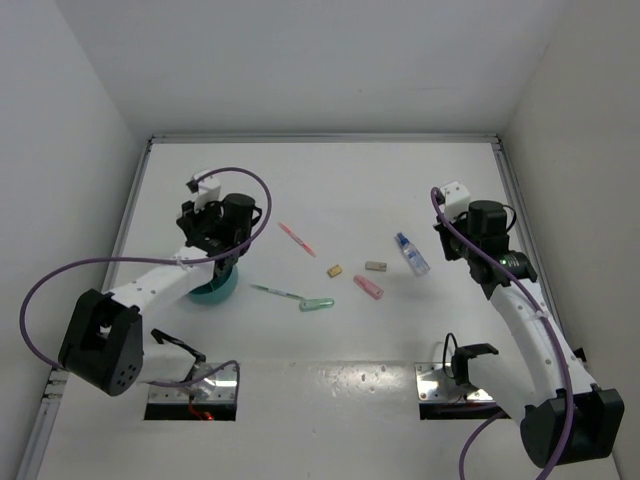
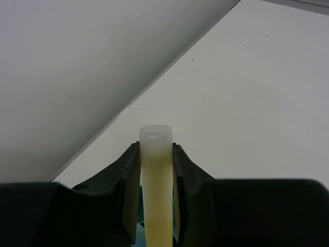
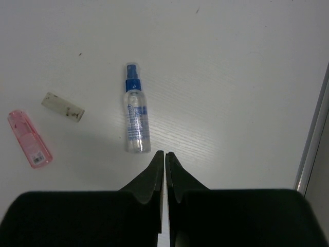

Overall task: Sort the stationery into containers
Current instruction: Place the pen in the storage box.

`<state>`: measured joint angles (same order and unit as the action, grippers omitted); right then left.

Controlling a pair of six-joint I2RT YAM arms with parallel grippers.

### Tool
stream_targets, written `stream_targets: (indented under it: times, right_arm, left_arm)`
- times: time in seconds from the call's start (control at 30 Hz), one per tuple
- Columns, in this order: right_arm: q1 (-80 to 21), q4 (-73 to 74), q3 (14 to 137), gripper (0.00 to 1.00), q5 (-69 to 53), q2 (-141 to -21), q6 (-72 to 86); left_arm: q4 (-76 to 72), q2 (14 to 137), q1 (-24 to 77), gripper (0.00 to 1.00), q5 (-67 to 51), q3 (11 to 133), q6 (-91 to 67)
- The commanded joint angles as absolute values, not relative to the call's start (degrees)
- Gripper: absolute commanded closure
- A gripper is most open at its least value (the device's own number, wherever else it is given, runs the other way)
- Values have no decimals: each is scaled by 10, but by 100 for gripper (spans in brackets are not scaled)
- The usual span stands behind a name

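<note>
My left gripper [image 2: 156,150] is shut on the yellow marker [image 2: 156,180], which stands upright between the fingers. Teal of the cup [image 2: 139,233] shows just below it. In the top view this gripper [image 1: 220,262] hangs over the round teal cup [image 1: 213,291]. My right gripper [image 3: 164,153] is shut and empty, its tips just short of the base of the clear blue-capped bottle [image 3: 137,110]. The bottle [image 1: 411,254] lies left of the right gripper [image 1: 447,250]. A pink marker [image 3: 30,139] and a tan eraser [image 3: 62,106] lie further left.
On the table's middle lie a pink-red pen [image 1: 297,239], a second tan eraser [image 1: 335,270], a thin green pen [image 1: 275,292] and a light-green marker [image 1: 317,303]. White walls close in the left, back and right sides.
</note>
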<state>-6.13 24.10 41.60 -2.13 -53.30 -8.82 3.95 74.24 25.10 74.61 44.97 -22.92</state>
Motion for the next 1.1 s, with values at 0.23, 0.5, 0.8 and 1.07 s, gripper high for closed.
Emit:
stream_targets:
  times: [0.23, 0.5, 0.8, 1.07]
  right_arm:
    - [-62, 225, 423, 97, -29, -519, -84]
    - [-62, 225, 423, 97, -29, -519, -84]
    - [-62, 225, 423, 97, -29, -514, -84]
    - [-62, 225, 423, 97, -29, -514, -84]
  left_arm:
    - [62, 749, 245, 100, 748, 446, -274]
    - [101, 759, 275, 100, 766, 451, -294]
    - [164, 775, 287, 100, 744, 474, -323]
    - [184, 762, 287, 59, 729, 479, -329]
